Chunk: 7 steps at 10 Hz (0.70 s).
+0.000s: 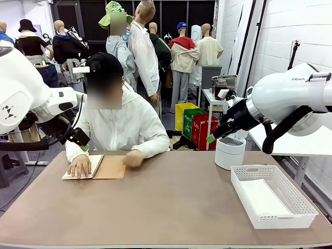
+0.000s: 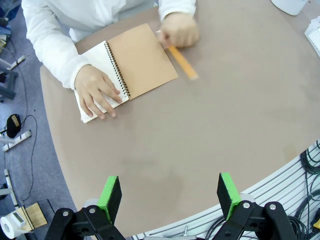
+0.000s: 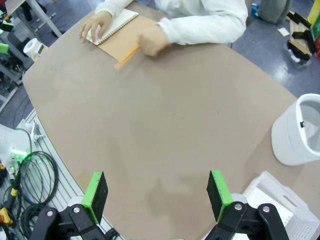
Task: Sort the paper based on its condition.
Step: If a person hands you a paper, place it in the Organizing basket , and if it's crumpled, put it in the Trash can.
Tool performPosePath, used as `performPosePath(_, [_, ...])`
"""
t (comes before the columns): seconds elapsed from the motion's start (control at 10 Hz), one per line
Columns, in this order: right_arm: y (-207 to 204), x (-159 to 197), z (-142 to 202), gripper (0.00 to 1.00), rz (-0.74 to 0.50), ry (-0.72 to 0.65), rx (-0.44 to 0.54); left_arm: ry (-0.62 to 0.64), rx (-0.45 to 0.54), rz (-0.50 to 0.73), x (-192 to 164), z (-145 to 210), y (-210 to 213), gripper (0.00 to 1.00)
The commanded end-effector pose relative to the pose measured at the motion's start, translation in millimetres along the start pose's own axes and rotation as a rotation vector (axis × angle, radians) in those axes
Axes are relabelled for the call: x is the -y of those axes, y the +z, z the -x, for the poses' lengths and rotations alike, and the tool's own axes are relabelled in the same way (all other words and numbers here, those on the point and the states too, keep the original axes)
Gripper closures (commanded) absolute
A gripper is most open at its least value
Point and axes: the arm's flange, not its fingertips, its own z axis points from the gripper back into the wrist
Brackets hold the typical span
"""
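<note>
Both arms hang raised above the table (image 1: 166, 207). The left gripper (image 2: 170, 192) and the right gripper (image 3: 156, 192) stand wide open and empty. At the upper left, the person's hand (image 2: 97, 90) presses flat on the paper (image 2: 95, 62) of the open notebook (image 2: 142, 60); the other hand (image 2: 179, 30) holds an orange stick (image 2: 182, 62).

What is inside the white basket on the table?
The white basket has something flat and white lying on its bottom, maybe a smooth sheet of paper. The near wall hides part of the inside, so I can't see everything.

Bright even light, wide-angle warp, blurred hand (image 2: 179, 31)
</note>
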Motion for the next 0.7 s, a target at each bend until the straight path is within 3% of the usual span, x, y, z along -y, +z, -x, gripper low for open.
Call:
performPosePath(0.0, [-0.2,-0.4,-0.8,0.00,-0.007,-0.005,0.003,0.000,0.001,0.002,0.0,0.0,0.2,0.00])
performPosePath(0.6, [-0.2,-0.4,-0.8,0.00,-0.007,-0.005,0.003,0.000,0.001,0.002,0.0,0.0,0.2,0.00])
